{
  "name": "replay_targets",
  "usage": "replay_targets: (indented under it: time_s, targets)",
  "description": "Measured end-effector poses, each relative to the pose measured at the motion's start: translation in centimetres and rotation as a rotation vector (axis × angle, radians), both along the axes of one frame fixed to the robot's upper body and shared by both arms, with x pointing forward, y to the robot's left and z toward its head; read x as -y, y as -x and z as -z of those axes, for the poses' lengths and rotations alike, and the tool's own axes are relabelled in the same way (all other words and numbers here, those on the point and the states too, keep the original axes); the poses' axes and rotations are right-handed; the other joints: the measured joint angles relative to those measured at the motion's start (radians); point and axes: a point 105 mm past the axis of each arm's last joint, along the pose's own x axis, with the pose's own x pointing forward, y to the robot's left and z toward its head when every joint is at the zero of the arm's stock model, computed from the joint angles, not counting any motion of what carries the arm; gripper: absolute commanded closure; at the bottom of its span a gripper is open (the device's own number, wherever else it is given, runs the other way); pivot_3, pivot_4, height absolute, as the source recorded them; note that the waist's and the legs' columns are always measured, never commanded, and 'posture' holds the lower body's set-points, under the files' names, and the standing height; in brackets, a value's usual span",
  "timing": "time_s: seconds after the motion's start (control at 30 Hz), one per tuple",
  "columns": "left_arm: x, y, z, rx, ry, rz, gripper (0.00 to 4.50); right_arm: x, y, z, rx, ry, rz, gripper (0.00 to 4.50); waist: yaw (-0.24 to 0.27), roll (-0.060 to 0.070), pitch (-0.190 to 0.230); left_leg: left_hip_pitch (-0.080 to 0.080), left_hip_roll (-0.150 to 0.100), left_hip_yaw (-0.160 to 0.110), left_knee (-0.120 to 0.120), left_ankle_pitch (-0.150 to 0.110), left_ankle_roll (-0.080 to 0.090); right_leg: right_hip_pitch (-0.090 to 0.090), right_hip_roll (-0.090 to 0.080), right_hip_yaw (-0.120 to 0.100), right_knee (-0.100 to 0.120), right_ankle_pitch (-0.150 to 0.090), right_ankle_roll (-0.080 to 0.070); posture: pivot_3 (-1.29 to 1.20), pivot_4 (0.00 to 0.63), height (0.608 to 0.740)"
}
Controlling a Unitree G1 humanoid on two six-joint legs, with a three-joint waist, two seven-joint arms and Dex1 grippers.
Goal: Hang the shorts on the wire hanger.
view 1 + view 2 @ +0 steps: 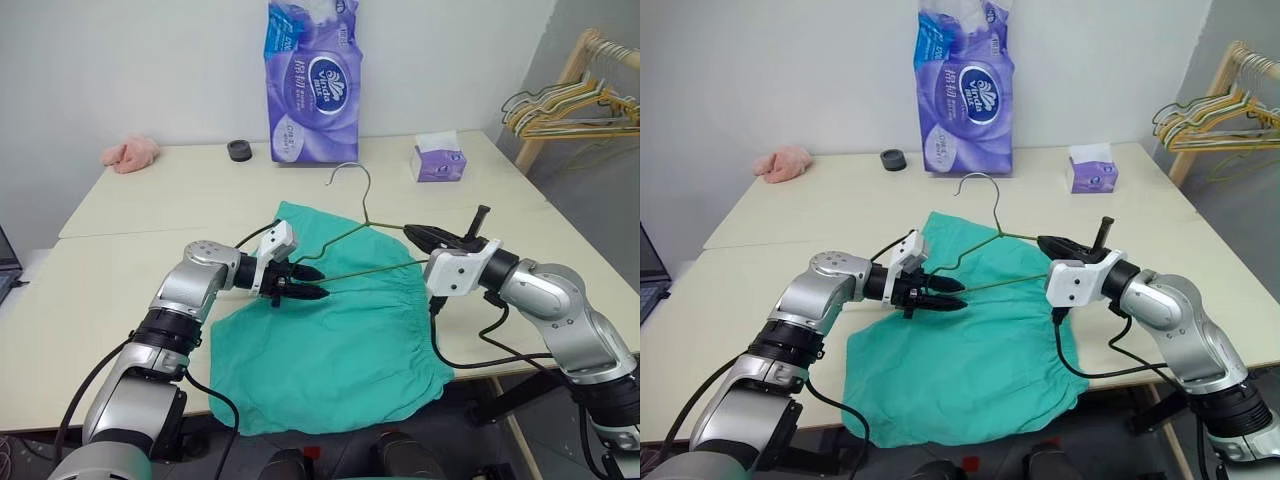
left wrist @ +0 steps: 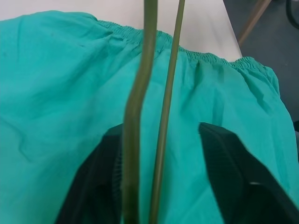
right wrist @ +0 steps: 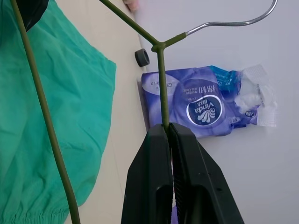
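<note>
The right end effector (image 3: 170, 133) is clamping the wire hanger (image 1: 362, 235) by one sloping arm, holding it above the shorts (image 1: 340, 340) lying flat on the pale worktop (image 1: 150, 200). The left end effector (image 1: 305, 283), fingers apart, is straddling the hanger's other corner, seemingly about to close. Next, the left closes on the hanger while the right lets go to regrip it.
</note>
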Motion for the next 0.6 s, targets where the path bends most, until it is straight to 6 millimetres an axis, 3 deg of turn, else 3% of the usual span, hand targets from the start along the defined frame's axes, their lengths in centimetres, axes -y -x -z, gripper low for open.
replay_targets:
  time_s: [0.13,0.23,0.4,0.6]
  targets:
    - [0.0,-0.1,0.0,0.012,-0.003,0.001,4.46,-0.1,0.0,0.0,0.0,-0.006,-0.004,4.5,0.0,0.0,0.0,0.0,0.0,0.0,0.0,0.0,0.0,0.0,0.0,0.0,0.0,0.0,0.0,-0.16,0.055,0.74]
    - [0.1,0.0,-0.1,0.022,-0.005,0.009,4.49,-0.1,0.1,0.0,0.002,0.004,-0.01,4.5,0.001,0.0,0.0,0.0,0.0,0.0,0.0,0.0,0.0,0.0,0.0,0.0,0.0,0.0,0.0,-0.16,0.056,0.74]
    - [0.0,-0.2,0.0,0.024,-0.007,-0.006,4.5,-0.4,0.8,0.2,0.015,0.04,-0.057,3.2,0.0,0.0,0.0,0.0,0.0,0.0,0.0,0.0,0.0,0.0,0.0,0.0,0.0,0.0,0.0,-0.16,0.058,0.74]
    - [0.3,-0.4,0.2,0.039,-0.012,-0.021,4.5,-0.1,2.4,1.5,-0.022,0.112,-0.123,1.11,0.002,0.0,0.0,0.0,0.0,0.0,0.0,0.0,0.0,0.0,0.0,0.0,0.0,0.0,0.0,-0.16,0.059,0.74]
